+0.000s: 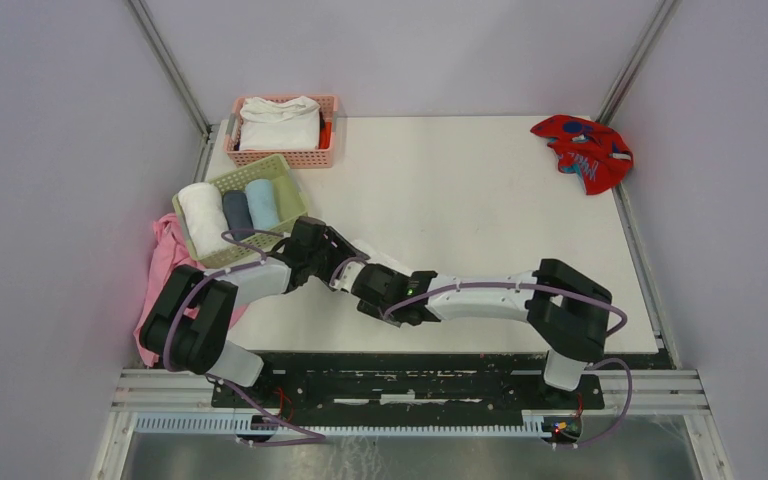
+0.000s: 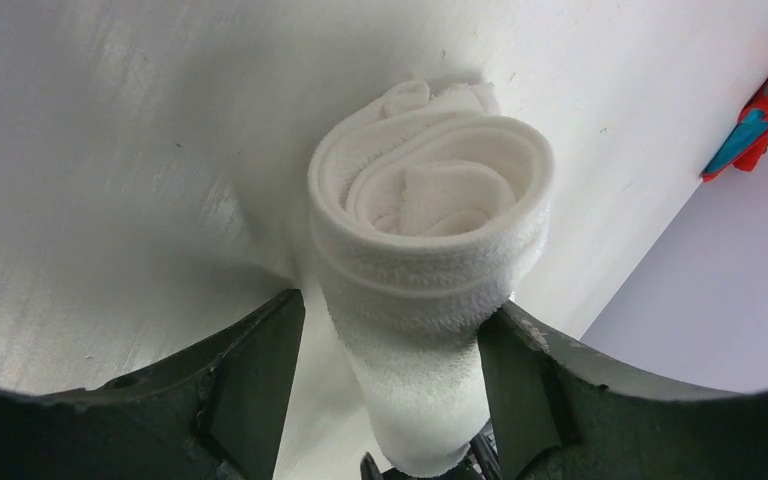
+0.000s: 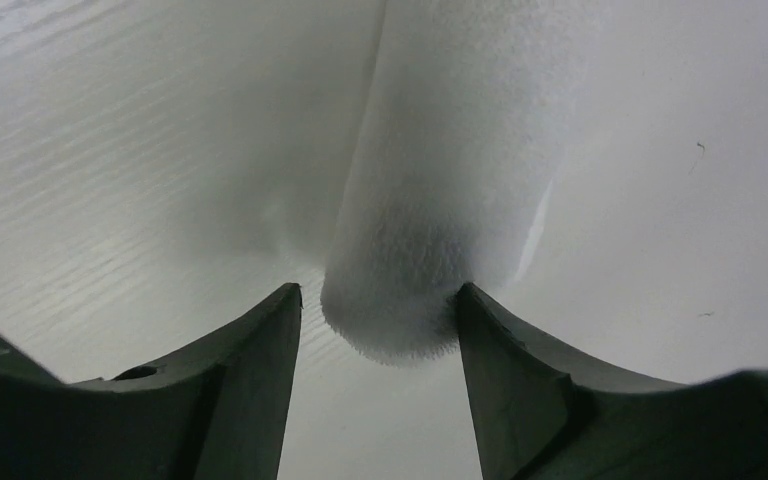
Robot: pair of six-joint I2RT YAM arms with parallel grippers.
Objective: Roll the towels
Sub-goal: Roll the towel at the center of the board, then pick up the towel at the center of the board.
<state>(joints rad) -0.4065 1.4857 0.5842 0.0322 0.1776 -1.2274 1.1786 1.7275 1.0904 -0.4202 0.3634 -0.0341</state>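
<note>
- L gripper (image 2: 395, 310): fingers straddle white towel roll (image 2: 430, 200) just behind its spiral end. One finger touches the terry, thin gap at the other, so can't tell if it's clamped.
- R gripper (image 3: 380, 295): jaws spread either side of the roll's other end, gap visible on one side, no pinch.
- Roll lies on table (image 1: 460, 200) betw both claws, near edge, left of centre. Spiral looks loose and uneven.
- Step, my read: rolling of this one is done; pick-up/transfer is up.
- Next needs: one firm grip across the roll body so the outer flap doesn't unwind, other arm clear of it. Probable dest = green basket (image 1: 290, 180), just beyond L arm.
- Red towel (image 1: 582, 150): crumpled, unrolled, far-right corner, well apart from both claws. Prob the next job.
</note>
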